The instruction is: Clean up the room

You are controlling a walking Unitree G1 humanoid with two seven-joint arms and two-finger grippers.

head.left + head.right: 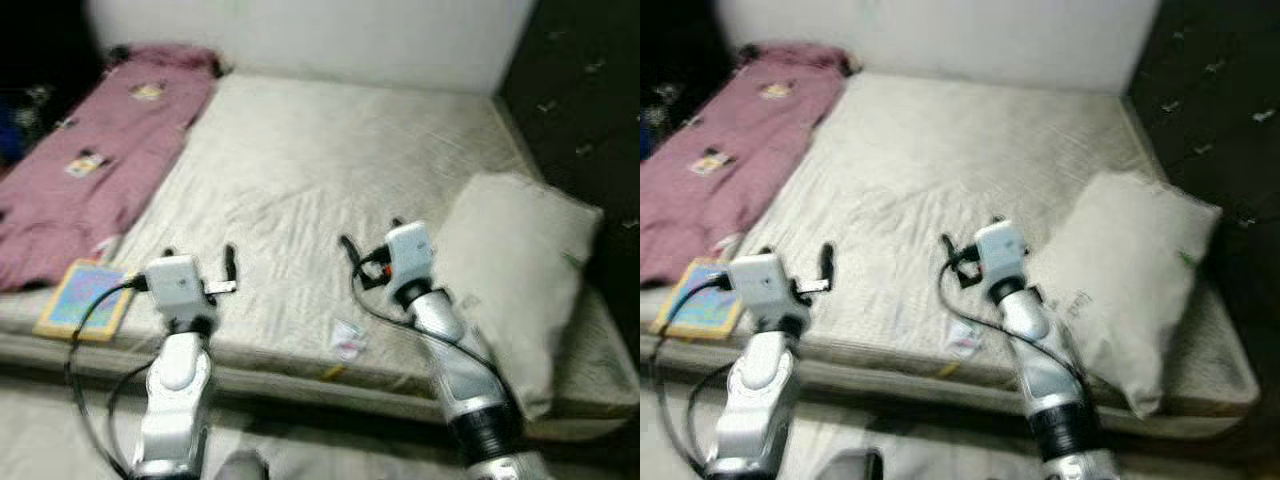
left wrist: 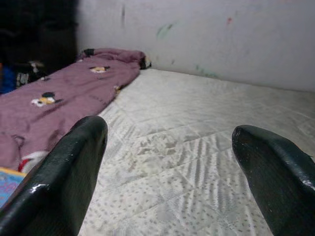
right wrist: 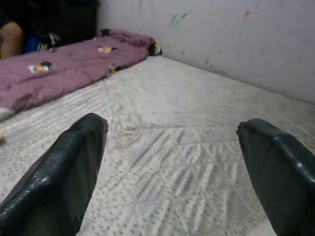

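2 grippers hover, spread wide and empty, over the bare quilted white mattress (image 1: 330, 170).
Risk: left gripper (image 1: 200, 262) or right gripper (image 1: 370, 240) could snag the cream pillow (image 1: 515, 270) or overlook the small crumpled wrapper (image 1: 347, 338).

A home bedroom: a bare mattress (image 1: 330, 180) with a pillow (image 1: 520, 270) and pink blanket (image 1: 90, 160) against a wall (image 1: 330, 40).

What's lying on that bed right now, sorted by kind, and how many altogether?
Pillow: 1
Purple blanket: 1
Colourful book: 1
Small wrapper: 1
Total: 4
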